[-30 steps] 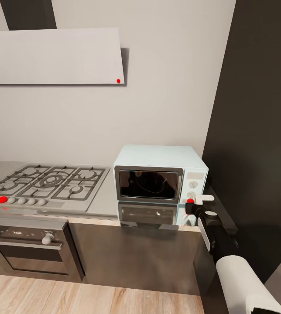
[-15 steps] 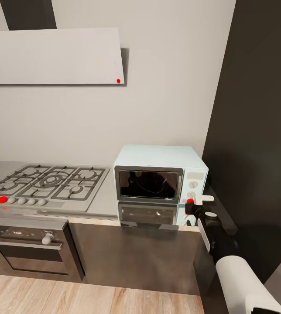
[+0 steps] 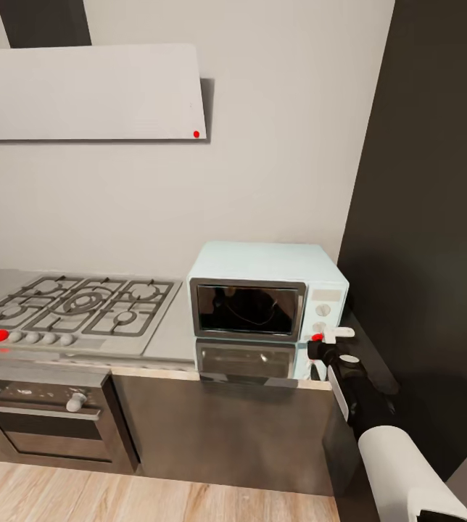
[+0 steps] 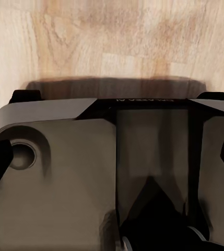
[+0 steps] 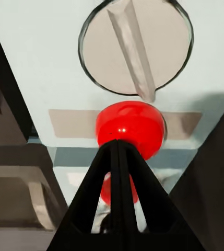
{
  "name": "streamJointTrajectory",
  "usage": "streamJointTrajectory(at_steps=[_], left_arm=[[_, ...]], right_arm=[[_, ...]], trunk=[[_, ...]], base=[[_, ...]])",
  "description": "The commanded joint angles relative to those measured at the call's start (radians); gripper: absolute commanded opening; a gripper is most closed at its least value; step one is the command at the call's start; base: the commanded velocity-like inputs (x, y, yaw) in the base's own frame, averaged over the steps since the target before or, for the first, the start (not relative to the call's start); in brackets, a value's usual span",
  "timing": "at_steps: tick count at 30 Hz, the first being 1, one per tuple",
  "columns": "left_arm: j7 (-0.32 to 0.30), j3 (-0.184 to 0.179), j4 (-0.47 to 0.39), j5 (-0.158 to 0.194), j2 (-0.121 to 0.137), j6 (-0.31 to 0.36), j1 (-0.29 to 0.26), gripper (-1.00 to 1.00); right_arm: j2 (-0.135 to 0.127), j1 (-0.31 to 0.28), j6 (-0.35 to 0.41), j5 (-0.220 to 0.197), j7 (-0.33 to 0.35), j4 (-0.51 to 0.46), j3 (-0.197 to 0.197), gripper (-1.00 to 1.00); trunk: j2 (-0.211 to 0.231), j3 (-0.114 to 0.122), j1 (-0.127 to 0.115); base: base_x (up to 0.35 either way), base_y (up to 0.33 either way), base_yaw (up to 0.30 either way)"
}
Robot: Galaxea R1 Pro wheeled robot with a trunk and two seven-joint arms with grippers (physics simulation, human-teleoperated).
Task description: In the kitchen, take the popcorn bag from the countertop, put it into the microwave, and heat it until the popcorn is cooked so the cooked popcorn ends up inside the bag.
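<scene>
The pale mint-blue microwave (image 3: 266, 290) stands on the grey countertop (image 3: 170, 332) with its door closed and its window dark. My right gripper (image 3: 320, 339) is shut, and its joined fingertips (image 5: 118, 149) press against the red button (image 5: 128, 129) low on the white control panel, just under a round knob (image 5: 135, 44). The popcorn bag is hidden; behind the dark glass I cannot make it out. My left gripper (image 4: 112, 162) hangs open over the robot's own grey base (image 4: 59, 178) and the wood floor (image 4: 112, 36).
A gas hob (image 3: 81, 304) lies on the counter left of the microwave, with a built-in oven (image 3: 38, 413) beneath and a white slanted hood (image 3: 88, 90) above. A tall dark cabinet (image 3: 429, 217) stands directly to the right of the microwave, beside my right arm.
The whole head view has shifted slightly, so the camera moved. My right gripper stays shut at the red button, and the microwave door stays closed.
</scene>
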Motion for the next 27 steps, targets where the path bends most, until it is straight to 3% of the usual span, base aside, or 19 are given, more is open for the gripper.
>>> streamJointTrajectory(at_steps=[1, 15, 18, 27], left_arm=[[-0.003, -0.008, 0.001, 0.011, 0.001, -0.001, -0.001, 1.0], [-0.003, -0.008, 0.001, 0.011, 0.001, -0.002, -0.001, 1.0], [-0.003, -0.008, 0.001, 0.011, 0.001, -0.001, -0.001, 1.0], [-0.003, -0.009, 0.001, 0.011, 0.0, -0.002, -0.001, 1.0]], right_arm=[[0.001, -0.001, 0.005, 0.009, 0.002, -0.002, -0.003, -1.0], [-0.01, 0.0, 0.004, 0.002, 0.001, 0.002, -0.003, -1.0], [-0.02, -0.001, -0.011, 0.004, 0.0, 0.041, -0.005, -1.0], [-0.029, -0.001, -0.027, 0.009, 0.002, 0.057, -0.004, -1.0]], trunk=[[-0.001, -0.001, 0.0], [-0.001, -0.001, 0.0], [-0.001, -0.001, 0.0], [-0.001, -0.001, 0.0]], base=[[0.11, 0.0, 0.0], [0.1, 0.0, 0.0], [0.074, 0.0, 0.0], [-0.027, 0.0, 0.0]])
